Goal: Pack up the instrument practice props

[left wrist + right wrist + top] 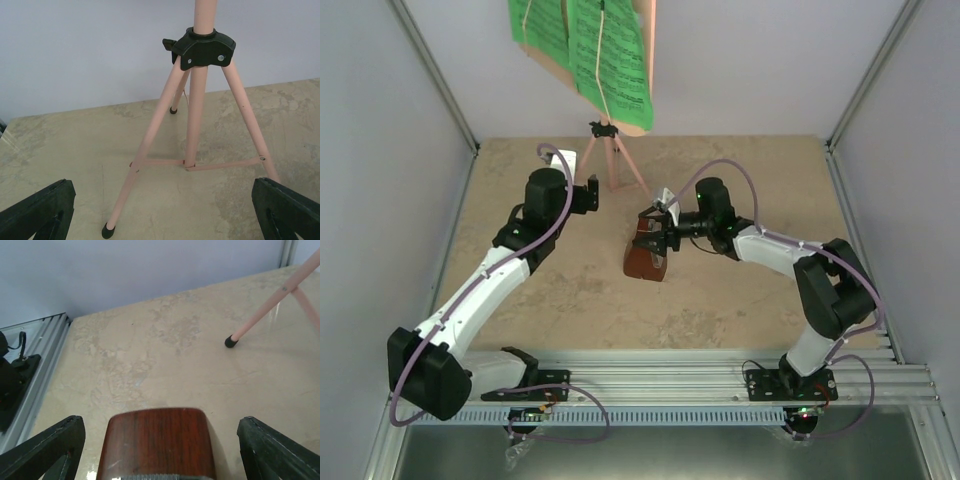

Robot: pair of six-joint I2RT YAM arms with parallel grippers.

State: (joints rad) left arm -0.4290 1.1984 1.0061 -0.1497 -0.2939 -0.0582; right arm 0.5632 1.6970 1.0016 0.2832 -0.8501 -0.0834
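The pink music stand (611,165) stands at the back middle of the table, with green sheet-music pages (608,55) on its desk. Its tripod legs (197,120) fill the left wrist view. My left gripper (592,194) is open, just left of the legs and not touching them. The brown wooden metronome (648,258) stands on the table in the middle. My right gripper (653,233) is open, its jaws on either side of the metronome (157,445) with gaps on both sides.
Grey walls close the table on the left, back and right. A metal rail (670,385) with the arm bases runs along the near edge. One stand foot (230,342) rests on the table beyond the metronome.
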